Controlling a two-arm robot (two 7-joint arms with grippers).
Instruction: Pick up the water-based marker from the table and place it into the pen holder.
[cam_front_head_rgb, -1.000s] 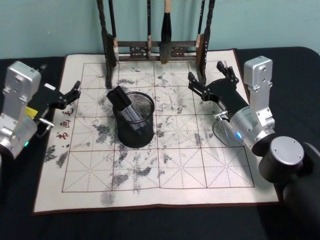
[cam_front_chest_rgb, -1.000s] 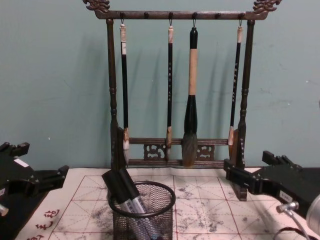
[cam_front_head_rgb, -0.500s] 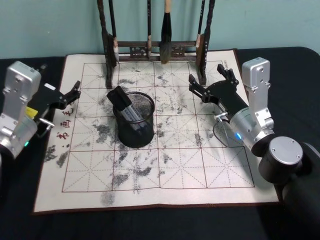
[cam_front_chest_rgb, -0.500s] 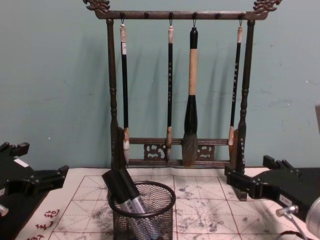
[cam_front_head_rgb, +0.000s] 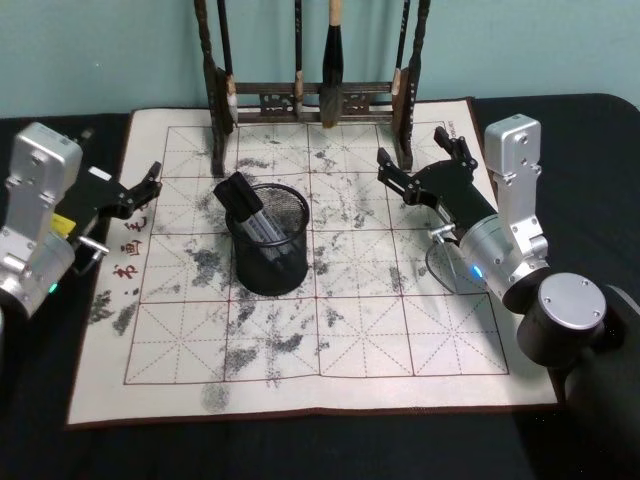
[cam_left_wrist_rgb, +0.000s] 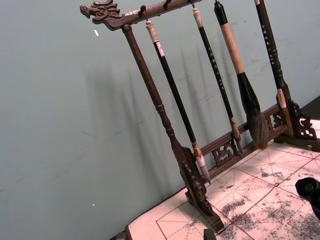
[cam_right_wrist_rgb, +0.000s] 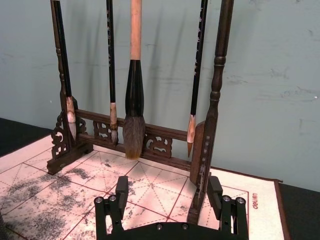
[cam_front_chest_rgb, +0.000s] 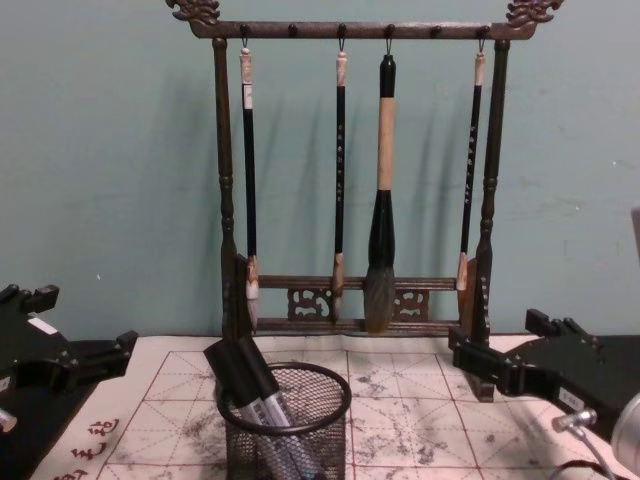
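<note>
Your marker (cam_front_head_rgb: 248, 208) stands tilted inside the pen holder (cam_front_head_rgb: 270, 240), its black cap poking over the rim on the left side, so the placement looks done. Over the last second almost nothing has moved: the right gripper (cam_front_head_rgb: 415, 168) shifted only slightly beside the brush rack (cam_front_head_rgb: 310, 98), its jaws spread and holding nothing. The left gripper (cam_front_head_rgb: 138, 188) sits parked at the mat's (cam_front_head_rgb: 330, 340) left edge, also released. You have 0 steps left beyond retreating.
</note>
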